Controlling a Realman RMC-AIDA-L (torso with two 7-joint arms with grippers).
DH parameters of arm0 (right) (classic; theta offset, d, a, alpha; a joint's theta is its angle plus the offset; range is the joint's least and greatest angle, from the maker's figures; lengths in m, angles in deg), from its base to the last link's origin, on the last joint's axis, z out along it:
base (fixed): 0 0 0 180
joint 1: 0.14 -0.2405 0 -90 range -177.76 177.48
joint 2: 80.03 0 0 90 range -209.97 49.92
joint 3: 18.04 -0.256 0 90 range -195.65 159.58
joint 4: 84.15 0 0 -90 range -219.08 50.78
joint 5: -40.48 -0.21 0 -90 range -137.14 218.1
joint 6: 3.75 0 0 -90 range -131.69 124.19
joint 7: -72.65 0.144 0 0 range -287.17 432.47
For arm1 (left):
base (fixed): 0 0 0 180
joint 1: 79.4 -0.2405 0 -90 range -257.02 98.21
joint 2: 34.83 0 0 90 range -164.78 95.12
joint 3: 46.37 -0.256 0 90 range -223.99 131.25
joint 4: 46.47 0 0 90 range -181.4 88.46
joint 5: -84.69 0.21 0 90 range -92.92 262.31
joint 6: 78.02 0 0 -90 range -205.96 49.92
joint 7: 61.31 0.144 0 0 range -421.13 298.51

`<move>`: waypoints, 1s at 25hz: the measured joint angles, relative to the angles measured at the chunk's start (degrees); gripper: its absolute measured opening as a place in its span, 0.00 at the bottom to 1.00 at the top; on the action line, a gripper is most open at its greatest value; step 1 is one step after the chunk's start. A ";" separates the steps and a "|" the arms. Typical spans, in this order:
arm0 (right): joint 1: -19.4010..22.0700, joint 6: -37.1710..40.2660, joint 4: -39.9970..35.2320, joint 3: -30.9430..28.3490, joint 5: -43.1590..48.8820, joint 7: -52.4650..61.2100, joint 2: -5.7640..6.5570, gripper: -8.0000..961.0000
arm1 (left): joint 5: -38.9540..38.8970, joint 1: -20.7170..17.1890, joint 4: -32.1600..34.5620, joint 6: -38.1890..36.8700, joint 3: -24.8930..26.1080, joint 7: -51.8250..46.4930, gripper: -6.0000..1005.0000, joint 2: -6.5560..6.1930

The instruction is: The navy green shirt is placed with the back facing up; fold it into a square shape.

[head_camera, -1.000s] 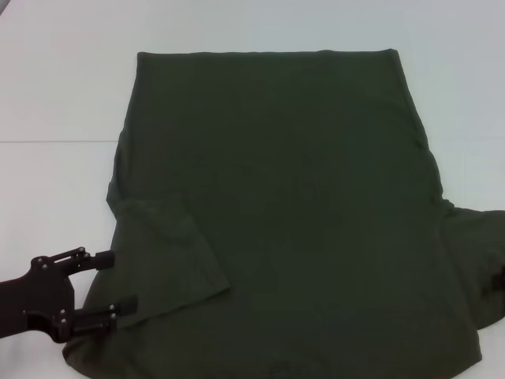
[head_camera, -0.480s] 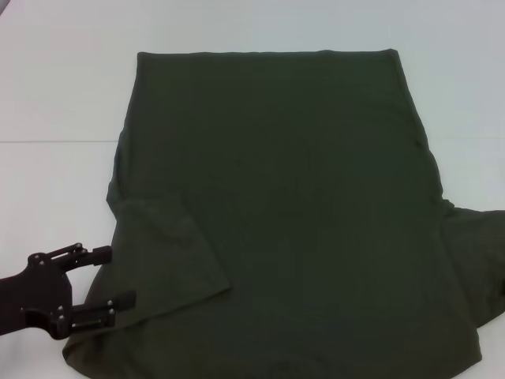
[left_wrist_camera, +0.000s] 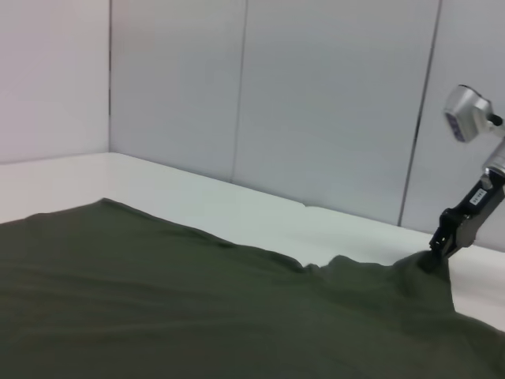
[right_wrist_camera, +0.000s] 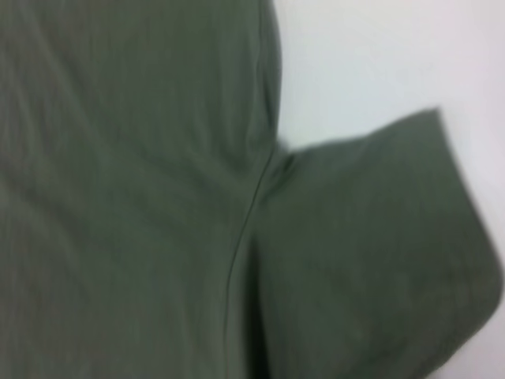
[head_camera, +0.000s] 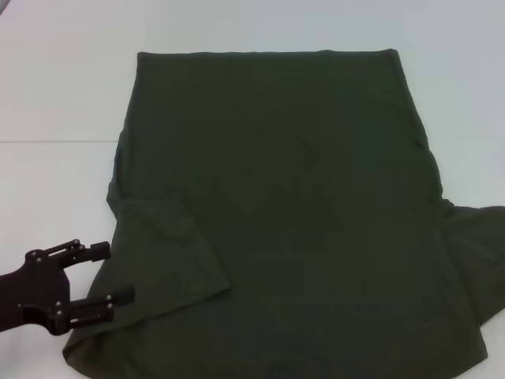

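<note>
Olive navy green shirt (head_camera: 284, 213) flat, long axis top-bottom, hem toward frame top; left gripper (head_camera: 110, 274) lower left, fingers wide; right gripper (left_wrist_camera: 443, 244) pinching sleeve.

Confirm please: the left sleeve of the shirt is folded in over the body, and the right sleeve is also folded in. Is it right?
Not quite. On the navy green shirt the left sleeve is folded in over the body, beside the left gripper, but the right sleeve lies spread out on the white table. The head view shows this, and the right wrist view agrees.
</note>
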 joint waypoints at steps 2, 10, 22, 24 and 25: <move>0.81 0.34 -2.25 -0.33 -0.68 -0.01 -0.27 0.03 | -0.04 0.01 0.01 -0.04 0.24 -0.12 0.82 -0.02; 2.00 1.92 -3.13 -0.50 -5.32 -2.24 -0.02 0.03 | -0.05 0.05 -0.11 0.39 0.86 -0.30 0.82 -0.02; 2.26 5.04 -9.08 -1.01 -10.60 -3.43 -2.03 0.03 | -0.03 -0.17 -0.16 -0.06 2.23 -0.35 0.82 0.01; 2.07 5.24 -8.71 -0.28 -11.51 -3.66 -2.19 0.03 | -0.01 -0.30 -0.16 -0.05 2.25 -0.35 0.82 0.01; 1.92 5.33 -8.57 0.20 -11.70 -3.73 -2.41 0.03 | -0.01 -0.37 -0.16 -0.01 2.25 -0.35 0.82 0.01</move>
